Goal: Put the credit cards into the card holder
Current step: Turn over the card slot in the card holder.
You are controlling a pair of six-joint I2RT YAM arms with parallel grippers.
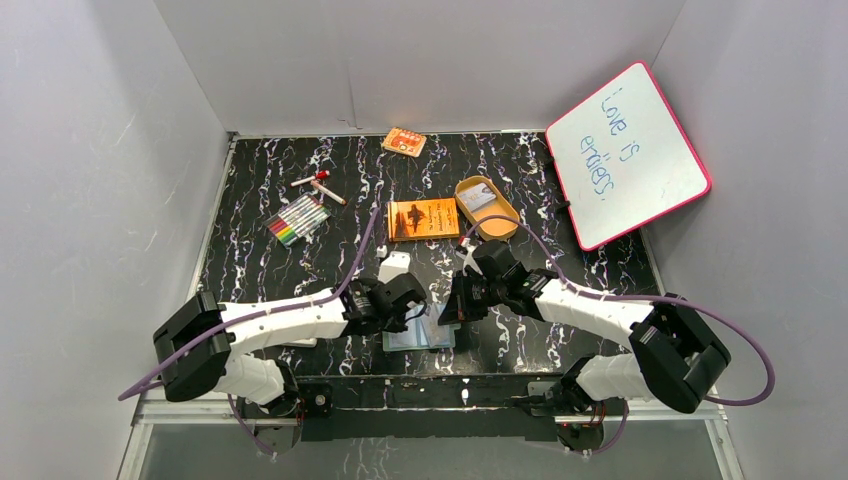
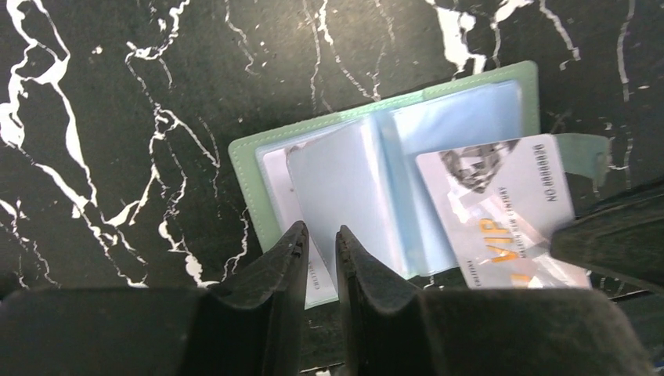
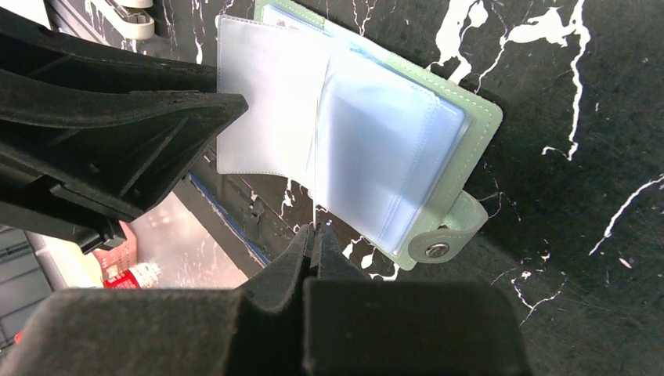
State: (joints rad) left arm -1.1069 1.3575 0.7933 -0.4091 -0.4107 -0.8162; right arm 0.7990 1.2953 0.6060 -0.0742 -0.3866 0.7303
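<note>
Black marble tabletop [image 1: 260, 250] with white veins, inside grey walls; two arms meet over an open wallet.

The small grey-green folding card holder [image 1: 418, 338] lies open and flat near the front edge of the tabletop, with its pale blue and clear pockets up and its snap tab [image 3: 448, 235] to the right side. The left claw [image 2: 319, 233] stands over the near edge of the left pockets, its jaws narrow with a small gap. The right claw [image 3: 313, 237] is closed on a silver plastic card with orange VIP letters [image 2: 509, 196], which hangs tilted above the right half of the holder. Farther back lie an orange book [image 1: 423, 219], a tan oval tin [image 1: 487, 208] and a pack of coloured markers [image 1: 298, 220]; a pink-framed whiteboard [image 1: 628, 155] leans at the right wall.
</note>
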